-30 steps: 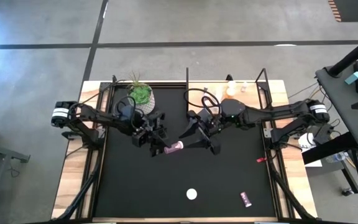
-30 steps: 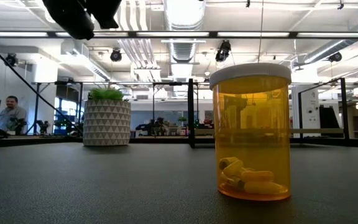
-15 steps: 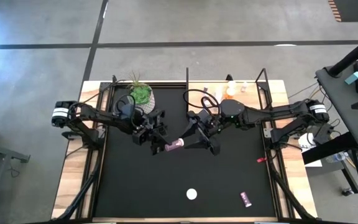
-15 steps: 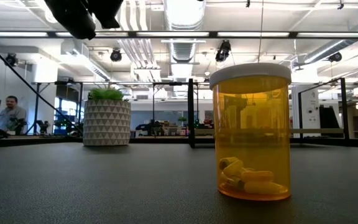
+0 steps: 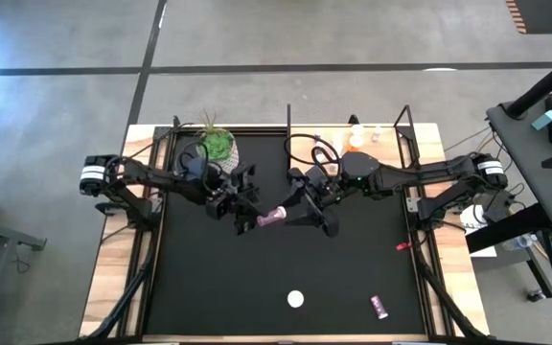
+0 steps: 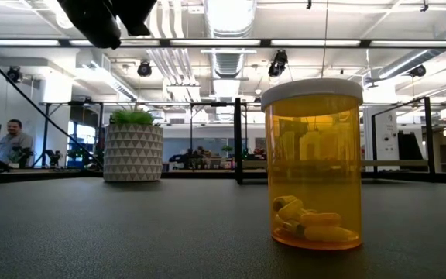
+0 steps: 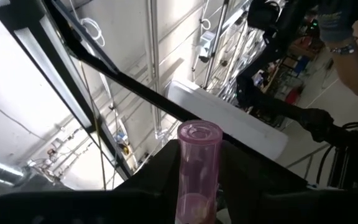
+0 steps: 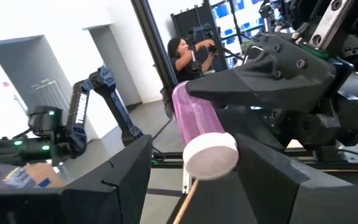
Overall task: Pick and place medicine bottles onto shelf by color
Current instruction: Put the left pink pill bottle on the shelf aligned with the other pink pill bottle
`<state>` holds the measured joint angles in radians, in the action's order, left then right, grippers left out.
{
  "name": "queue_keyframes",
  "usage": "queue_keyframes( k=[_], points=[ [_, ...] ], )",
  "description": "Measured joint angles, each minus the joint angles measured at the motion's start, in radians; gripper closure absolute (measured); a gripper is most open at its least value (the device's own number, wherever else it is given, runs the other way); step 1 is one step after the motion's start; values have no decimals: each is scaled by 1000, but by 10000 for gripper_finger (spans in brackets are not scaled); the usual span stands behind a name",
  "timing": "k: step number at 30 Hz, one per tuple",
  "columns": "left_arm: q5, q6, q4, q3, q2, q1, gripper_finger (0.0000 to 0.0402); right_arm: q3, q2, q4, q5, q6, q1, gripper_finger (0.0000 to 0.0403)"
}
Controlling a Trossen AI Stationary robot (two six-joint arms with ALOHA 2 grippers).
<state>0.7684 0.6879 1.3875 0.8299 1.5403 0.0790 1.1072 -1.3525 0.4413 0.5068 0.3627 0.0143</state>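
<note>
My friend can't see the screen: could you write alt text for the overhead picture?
Two dark robot arms meet above a black mat, both hands on one pink bottle: left hand, right hand. A potted plant stands behind; a white-capped bottle and another pink bottle sit near the front.

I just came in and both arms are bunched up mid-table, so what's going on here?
The two arms have met over the middle of the black mat. The left gripper is shut on a pink bottle, held lying sideways above the mat, and the right gripper is at the bottle's white-capped end with a finger on each side of it; it looks like a handover. A few bottles already stand on the shelf at the back, while an orange bottle and another pink one wait on the mat.
</note>
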Motion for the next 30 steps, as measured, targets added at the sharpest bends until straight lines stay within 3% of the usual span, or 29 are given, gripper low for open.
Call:
queue_keyframes(
  k=[10, 30],
  points=[
    [-11, 0, -44, 14, -1, 5, 324, 0, 0, 1, -19, -9, 0, 194],
    [-9, 0, -44, 14, -1, 5, 324, 0, 0, -18, -20, -4, 0, 285]
  ],
)
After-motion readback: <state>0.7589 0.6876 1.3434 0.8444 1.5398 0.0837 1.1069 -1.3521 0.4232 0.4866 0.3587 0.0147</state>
